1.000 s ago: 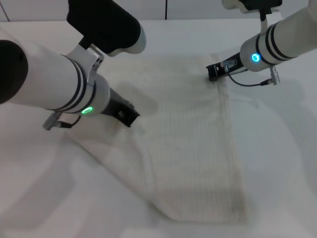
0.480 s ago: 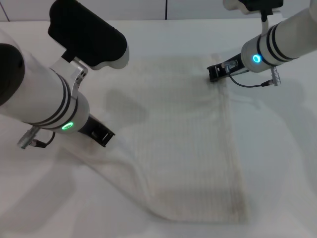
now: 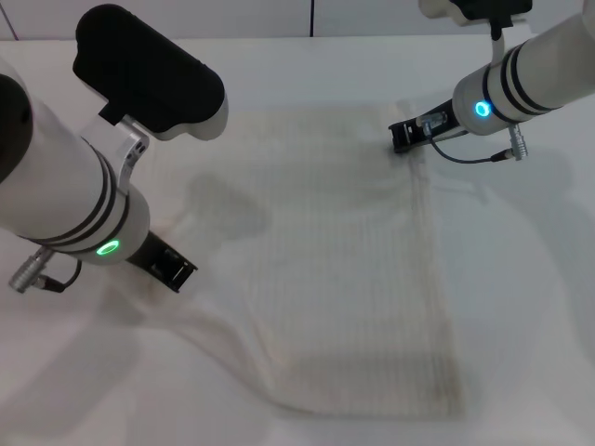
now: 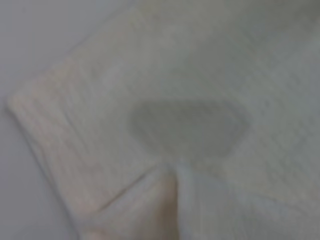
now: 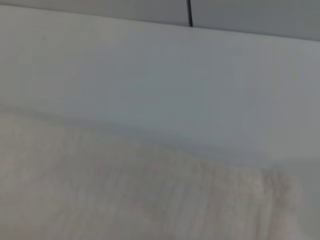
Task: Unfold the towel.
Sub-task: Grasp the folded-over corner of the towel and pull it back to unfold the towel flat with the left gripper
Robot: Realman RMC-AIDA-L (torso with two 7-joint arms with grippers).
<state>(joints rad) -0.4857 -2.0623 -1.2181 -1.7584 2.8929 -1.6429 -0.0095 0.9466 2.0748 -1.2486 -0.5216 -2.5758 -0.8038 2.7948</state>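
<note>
From the head view, the towel [image 3: 344,260] lies spread on the white table [image 3: 530,307], ribbed stripes running along it. The left gripper [image 3: 172,268] is raised above the table at the towel's left edge, where the cloth wrinkles; whether it grips I cannot tell. The right gripper [image 3: 402,136] presses at the towel's far right corner, its hold also unclear.

The left wrist view shows the towel [image 4: 150,100] with a raised fold.

The right wrist view shows the towel's [image 5: 125,195] edge on the table [image 5: 150,75].
</note>
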